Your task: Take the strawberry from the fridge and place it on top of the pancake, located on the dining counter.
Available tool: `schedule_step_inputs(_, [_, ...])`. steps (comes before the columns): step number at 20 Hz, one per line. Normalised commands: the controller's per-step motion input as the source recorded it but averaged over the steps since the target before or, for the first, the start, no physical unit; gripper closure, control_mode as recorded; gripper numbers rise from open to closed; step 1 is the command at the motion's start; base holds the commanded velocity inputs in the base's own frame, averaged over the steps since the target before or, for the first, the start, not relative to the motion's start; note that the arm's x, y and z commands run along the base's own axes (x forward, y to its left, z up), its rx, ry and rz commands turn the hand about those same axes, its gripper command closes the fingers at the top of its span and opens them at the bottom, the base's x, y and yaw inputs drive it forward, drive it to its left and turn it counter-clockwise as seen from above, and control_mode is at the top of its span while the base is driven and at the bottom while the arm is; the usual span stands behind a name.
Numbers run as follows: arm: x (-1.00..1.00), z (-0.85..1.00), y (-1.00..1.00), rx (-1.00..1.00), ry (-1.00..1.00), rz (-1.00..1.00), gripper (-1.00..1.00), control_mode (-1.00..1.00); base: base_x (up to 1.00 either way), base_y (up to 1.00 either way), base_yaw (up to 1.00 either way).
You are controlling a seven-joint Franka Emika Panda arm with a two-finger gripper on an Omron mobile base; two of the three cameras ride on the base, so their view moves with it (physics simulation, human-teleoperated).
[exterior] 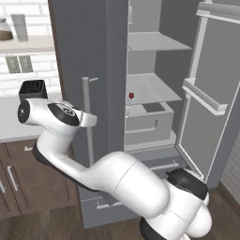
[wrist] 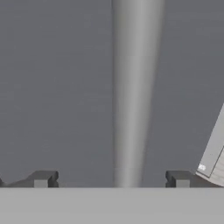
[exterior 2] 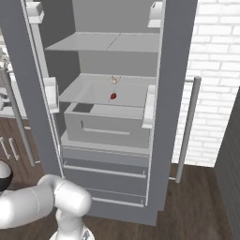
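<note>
In left base view, fridge (exterior: 89, 61) standing with right door swung open; strawberry (exterior: 131, 95) sitting on middle shelf at 12 o'clock of drawer bin (exterior: 147, 119); arm folding low before open left door.

In right base view, strawberry (exterior 2: 113, 96) lying on same shelf, small pale item (exterior 2: 113, 80) sitting apart at its 12 o'clock.

In hand view, gripper (wrist: 111, 179) facing door handle bar (wrist: 136, 92), fingers spreading wide, gripping nothing.

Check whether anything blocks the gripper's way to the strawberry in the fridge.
Yes. The gripper, jaws wide apart, faces the outer side of the fridge's open left door, with that door's bar handle straight ahead. The strawberry sits on a middle shelf behind the open right door, beside a pale item.
</note>
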Motion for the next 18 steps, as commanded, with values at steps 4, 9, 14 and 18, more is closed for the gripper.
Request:
schedule_step_inputs(4, [-0.32,0.00,0.27,0.00,0.00,0.19,-1.00,-1.00,0.00,0.00,0.00])
schedule_step_inputs(9, [-0.57,-0.05,-0.23,0.00,0.05,0.14,-1.00,-1.00,0.00,0.00,0.00])
schedule_step_inputs(14, [-0.75,-0.02,-0.95,0.27,0.02,0.18,-1.00,-1.00,0.00,0.00,0.00])
schedule_step_inputs(18, [-0.11,0.00,-1.00,0.55,0.00,0.30,-1.00,-1.00,0.00,0.00,0.00])
